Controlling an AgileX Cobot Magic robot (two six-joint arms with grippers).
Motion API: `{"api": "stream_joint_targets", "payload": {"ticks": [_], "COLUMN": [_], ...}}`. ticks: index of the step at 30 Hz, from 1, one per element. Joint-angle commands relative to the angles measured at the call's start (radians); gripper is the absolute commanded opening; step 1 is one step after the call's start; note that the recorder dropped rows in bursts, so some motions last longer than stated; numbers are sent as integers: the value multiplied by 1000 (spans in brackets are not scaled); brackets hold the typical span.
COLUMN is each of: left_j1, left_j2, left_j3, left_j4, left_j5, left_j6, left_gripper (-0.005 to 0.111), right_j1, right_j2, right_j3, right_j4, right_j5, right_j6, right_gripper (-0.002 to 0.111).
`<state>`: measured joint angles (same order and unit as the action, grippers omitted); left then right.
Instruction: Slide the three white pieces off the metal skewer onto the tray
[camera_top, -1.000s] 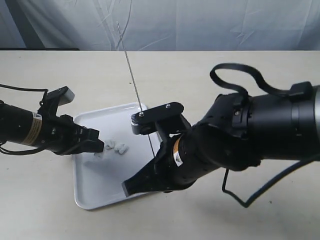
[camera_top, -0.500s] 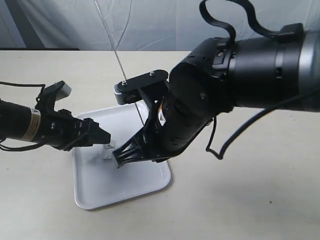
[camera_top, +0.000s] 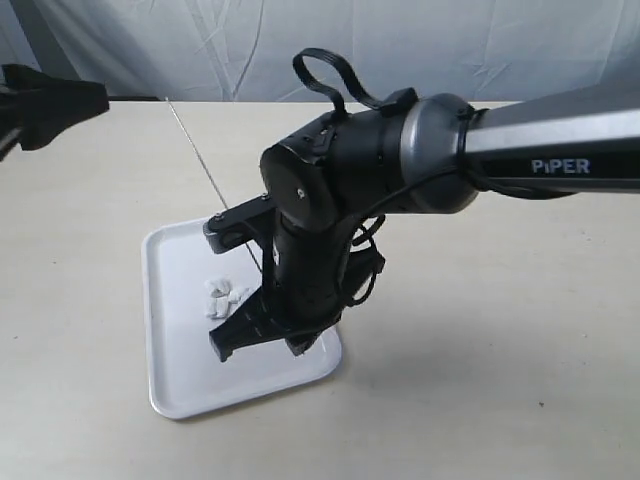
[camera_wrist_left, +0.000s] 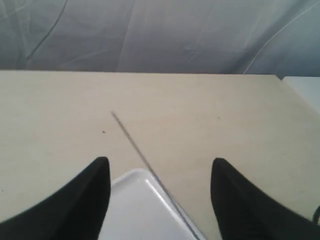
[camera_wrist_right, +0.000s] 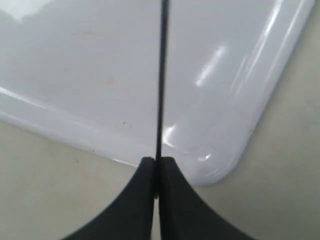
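Observation:
The three white pieces lie clustered on the white tray, off the metal skewer. My right gripper is shut on the skewer's lower end, just outside a rounded tray corner. The bare skewer rises from the right gripper and slants up to the far left over the tray. My left gripper is open with nothing between its fingers. It hangs high to the left of the tray and points nearly level across the table. In the exterior view the left arm is a dark shape at upper left.
The right arm's bulky black body hangs over the tray's right half, with a cable loop on top. Bare beige table surrounds the tray. A grey cloth backdrop runs along the far edge.
My left gripper opened and drew back up and left, away from the tray. The right arm swung left over the tray with the skewer. The white pieces stayed on the tray.

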<state>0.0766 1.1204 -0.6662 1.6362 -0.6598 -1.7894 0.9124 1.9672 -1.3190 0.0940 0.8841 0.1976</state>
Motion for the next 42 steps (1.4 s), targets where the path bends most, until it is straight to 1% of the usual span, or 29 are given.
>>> {"api": "stream_joint_targets", "payload": {"ticks": [1, 4, 7, 13, 19, 23, 38, 40, 42], "left_j1": [4, 4, 4, 4, 4, 4, 4, 4, 4], "left_j2": [-109, -169, -256, -306, -306, -306, -306, -306, -306], "left_j3": [0, 0, 14, 20, 20, 20, 20, 20, 20], "left_j4": [37, 99, 108, 108, 108, 108, 108, 108, 108], "left_j5": [-19, 32, 93, 104, 95, 91, 72, 69, 65], "left_j6": [-28, -70, -77, -88, -87, -87, -87, -87, -87], "left_gripper": [57, 57, 57, 57, 57, 57, 57, 57, 57], "right_j1": [-5, -5, -5, -5, 7, 46, 42, 42, 42], "right_j2": [34, 41, 41, 56, 95, 115, 115, 115, 115], "right_j3": [-26, -26, -26, -26, -26, -26, -26, -26, -26], "right_j4": [49, 54, 56, 78, 156, 130, 117, 117, 117], "right_j5": [48, 90, 147, 250, 207, 156, 179, 179, 179], "right_j6": [-29, -29, -29, -29, -41, -41, -33, -25, -21], "right_gripper": [-1, -1, -1, -1, -1, -1, -1, 2, 9]}}
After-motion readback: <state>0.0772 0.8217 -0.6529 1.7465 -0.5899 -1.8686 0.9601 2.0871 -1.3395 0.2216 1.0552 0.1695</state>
